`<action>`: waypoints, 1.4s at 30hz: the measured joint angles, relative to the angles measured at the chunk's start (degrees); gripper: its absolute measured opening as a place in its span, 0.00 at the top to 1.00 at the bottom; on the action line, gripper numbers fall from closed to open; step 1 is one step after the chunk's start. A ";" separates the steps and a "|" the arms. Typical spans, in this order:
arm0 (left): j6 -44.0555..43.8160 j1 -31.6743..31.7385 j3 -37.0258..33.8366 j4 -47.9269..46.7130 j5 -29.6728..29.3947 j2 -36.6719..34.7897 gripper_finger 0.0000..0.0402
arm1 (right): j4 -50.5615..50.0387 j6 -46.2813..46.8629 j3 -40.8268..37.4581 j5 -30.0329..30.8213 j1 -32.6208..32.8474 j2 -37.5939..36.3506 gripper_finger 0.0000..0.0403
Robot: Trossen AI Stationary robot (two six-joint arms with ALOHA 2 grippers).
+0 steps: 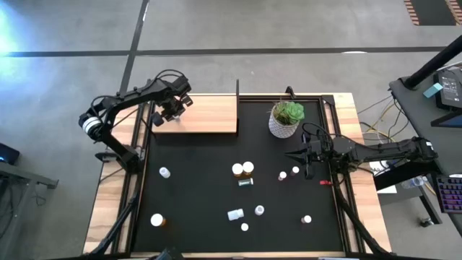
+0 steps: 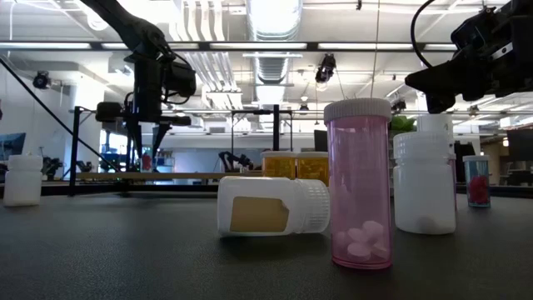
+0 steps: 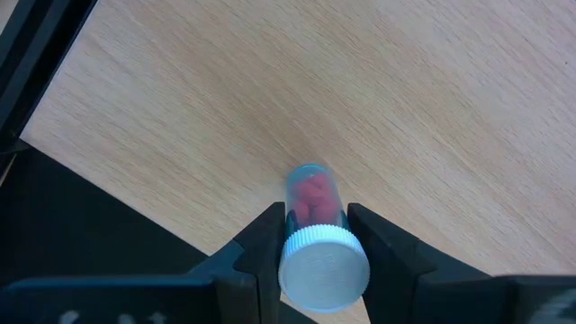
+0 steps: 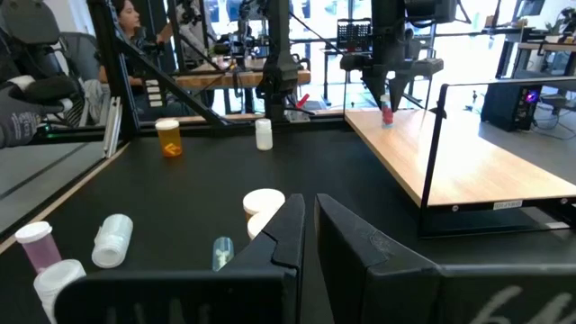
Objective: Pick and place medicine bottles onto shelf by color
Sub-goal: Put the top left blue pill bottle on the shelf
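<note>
Holding a small clear bottle [image 3: 314, 209] with red contents and a white cap, the left gripper [image 3: 317, 245] hangs over the shelf [image 1: 206, 114], its fingers [image 3: 266, 241] pinching the bottle just under the cap. The bottle points down at the light-wood board near the board's edge beside the black mat [image 1: 195, 202]. The right gripper [image 4: 309, 236] waits low over the mat beside the potted plant [image 1: 286, 119], fingers pressed together and empty.

Risk, as judged: a release from above the board could let the narrow bottle tip and roll toward that near edge. A grip this high on the bottle may also let it swing.

Clearance: the board shows bare wood around the bottle, with thin black posts [image 1: 237, 88] at the corners to avoid on withdrawal. Other medicine bottles [image 1: 242, 170] stand scattered on the mat, well apart from the left arm's path.
</note>
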 joint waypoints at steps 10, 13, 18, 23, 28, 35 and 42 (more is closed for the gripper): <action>0.03 0.00 -0.02 0.02 0.04 0.00 0.76 | -0.02 0.00 -0.01 0.01 0.00 0.00 0.94; 0.04 0.00 -0.02 0.01 0.08 0.00 0.76 | 0.00 0.00 -0.01 0.01 0.00 0.00 0.94; 0.04 0.00 -0.02 0.02 0.15 0.00 0.76 | 0.00 0.00 -0.02 0.02 0.00 0.00 0.94; 0.04 0.00 -0.04 0.40 0.22 0.00 0.76 | -0.02 0.00 -0.01 0.01 0.00 0.00 0.94; 0.04 0.02 -0.07 0.64 0.20 0.00 0.76 | -0.02 -0.01 -0.01 0.02 0.00 0.00 0.94; 0.04 0.02 -0.11 3.43 0.15 0.03 0.76 | -0.02 -0.01 0.00 0.01 0.00 0.00 0.94; 0.04 0.04 -0.17 3.46 -0.07 0.04 0.76 | -0.02 -0.02 -0.02 0.00 0.00 0.00 0.94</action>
